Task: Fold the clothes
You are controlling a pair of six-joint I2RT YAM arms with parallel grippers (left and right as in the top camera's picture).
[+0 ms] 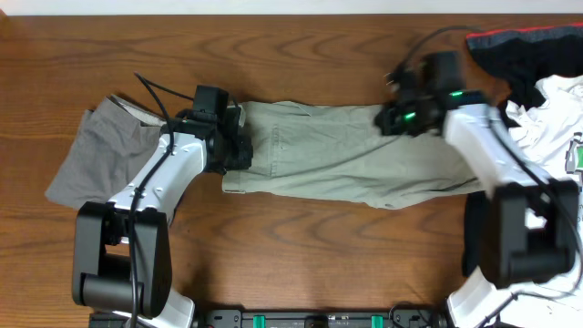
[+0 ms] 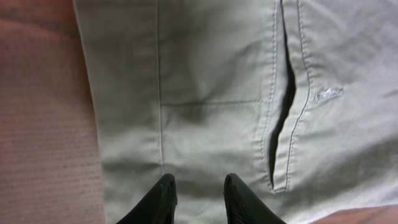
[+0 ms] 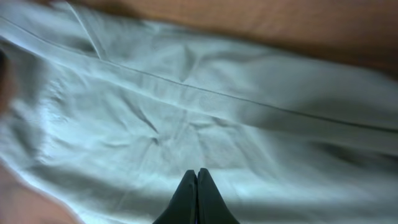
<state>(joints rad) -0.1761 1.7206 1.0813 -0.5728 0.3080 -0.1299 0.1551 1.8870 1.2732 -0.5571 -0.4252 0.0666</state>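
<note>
- My left fingertips (image 2: 165,198) are nearest the lens, spread apart, with khaki cloth showing in the gap.
- The left gripper (image 2: 200,194) sits low over the left end of the khaki shorts (image 1: 346,157), holding nothing.
- A pocket slit (image 2: 283,118) gapes just beside it.
- My right gripper (image 3: 198,186) has its fingers pressed together, tip above wrinkled cloth at the shorts' far right end. No fold shows between them.
- The shorts lie lengthwise across the middle of the table (image 1: 301,260), unfolded by my reading.
- The grey shorts (image 1: 91,159) lie at the left end, by my left arm.
- The black red-trimmed garment (image 1: 528,46) and white T-shirt (image 1: 557,105) are heaped at the right.
- Risk: a left finger could snag the pocket slit and lift one layer only.
- Risk: the closed right gripper would slide over the cloth rather than grip it, skewing the fold.
- Risk: a wide sweep might drag the grey shorts along.
</note>
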